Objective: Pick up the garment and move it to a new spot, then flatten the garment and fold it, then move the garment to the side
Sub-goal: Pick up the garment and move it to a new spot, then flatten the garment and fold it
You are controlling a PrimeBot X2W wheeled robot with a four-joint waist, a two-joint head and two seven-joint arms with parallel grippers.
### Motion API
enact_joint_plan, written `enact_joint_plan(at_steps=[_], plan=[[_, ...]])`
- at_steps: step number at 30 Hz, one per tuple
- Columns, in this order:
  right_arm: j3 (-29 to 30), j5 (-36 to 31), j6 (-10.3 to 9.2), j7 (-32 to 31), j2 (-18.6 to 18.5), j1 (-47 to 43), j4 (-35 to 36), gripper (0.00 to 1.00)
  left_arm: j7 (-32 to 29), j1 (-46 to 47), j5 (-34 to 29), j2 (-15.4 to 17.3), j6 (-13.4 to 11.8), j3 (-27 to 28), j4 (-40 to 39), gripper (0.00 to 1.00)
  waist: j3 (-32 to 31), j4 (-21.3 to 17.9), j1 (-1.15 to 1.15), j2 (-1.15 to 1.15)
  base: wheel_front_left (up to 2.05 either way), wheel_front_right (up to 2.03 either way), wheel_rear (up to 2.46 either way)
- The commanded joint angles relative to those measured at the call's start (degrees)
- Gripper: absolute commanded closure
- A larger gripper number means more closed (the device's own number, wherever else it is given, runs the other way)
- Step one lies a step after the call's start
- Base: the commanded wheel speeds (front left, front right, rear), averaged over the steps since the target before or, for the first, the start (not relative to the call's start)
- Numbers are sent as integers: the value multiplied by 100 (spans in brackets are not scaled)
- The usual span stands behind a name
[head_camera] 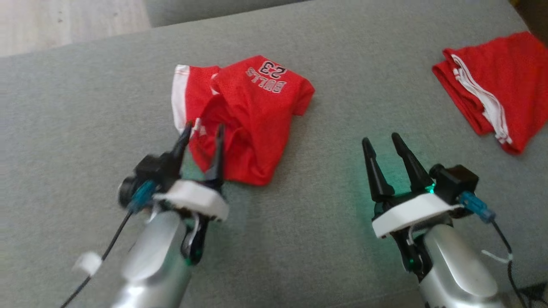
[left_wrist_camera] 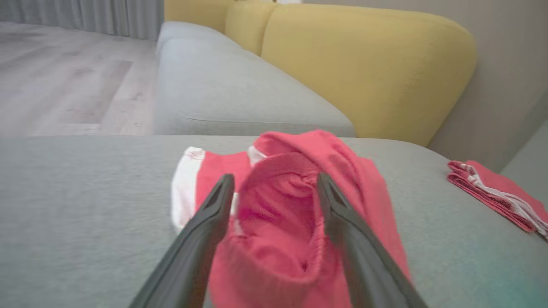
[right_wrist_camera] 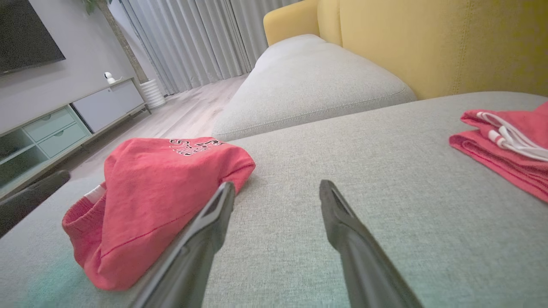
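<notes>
Grey sofa seat (head_camera: 299,239): red garment (head_camera: 252,115) crumpled; left gripper (head_camera: 202,128) splayed at its near edge, right gripper (head_camera: 381,139) splayed, empty. Likely your next step: flatten, seizing corners.

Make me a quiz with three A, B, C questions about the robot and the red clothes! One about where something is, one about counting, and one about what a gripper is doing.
1. Where does the folded red garment lie?
A. On the grey cushion, to the robot's right
B. On a chair
C. In a basket

2. How many red garments lie on the cushion?
A. One
B. Two
C. Four

3. How do the left gripper fingers stand?
A. Spread apart
B. Pressed shut
C. Pinching a cup

Answers:
1 A: it lies on grey fabric at the head view's right edge.
2 B: there is the folded one plus the crumpled garment printed 23.
3 A: the left wrist view shows a wide gap between them.
</notes>
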State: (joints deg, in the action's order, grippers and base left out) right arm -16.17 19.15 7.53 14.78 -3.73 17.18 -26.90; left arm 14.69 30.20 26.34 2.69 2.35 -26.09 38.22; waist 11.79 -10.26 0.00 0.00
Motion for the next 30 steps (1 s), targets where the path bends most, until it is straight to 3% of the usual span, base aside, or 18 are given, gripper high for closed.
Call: enact_joint_plan(at_steps=[1, 7, 15, 26, 30], plan=[[-46, 2, -4, 22, 84, -61, 171, 0, 30, -147, -140, 142, -72, 387, -298, 0, -127, 165, 0, 0, 0, 0, 0], [212, -64, -4, 22, 85, -301, 101, 0, 30, -1378, -734, 230, -176, 1498, -1061, 0, -528, 562, 0, 0, 0, 0, 0], [361, -111, -4, 22, 85, -688, -13, 0, 30, -2713, -1223, 90, 147, 2330, -1863, 0, -880, 735, 0, 0, 0, 0, 0], [468, -217, -4, 22, 85, -842, -48, 0, 30, -3090, -1343, 22, 232, 2446, -1965, 0, -896, 831, 0, 0, 0, 0, 0], [117, -197, -4, 22, 85, -649, -36, 0, 30, -2948, -1260, 21, 197, 2262, -1945, 0, -791, 996, 0, 0, 0, 0, 0]])
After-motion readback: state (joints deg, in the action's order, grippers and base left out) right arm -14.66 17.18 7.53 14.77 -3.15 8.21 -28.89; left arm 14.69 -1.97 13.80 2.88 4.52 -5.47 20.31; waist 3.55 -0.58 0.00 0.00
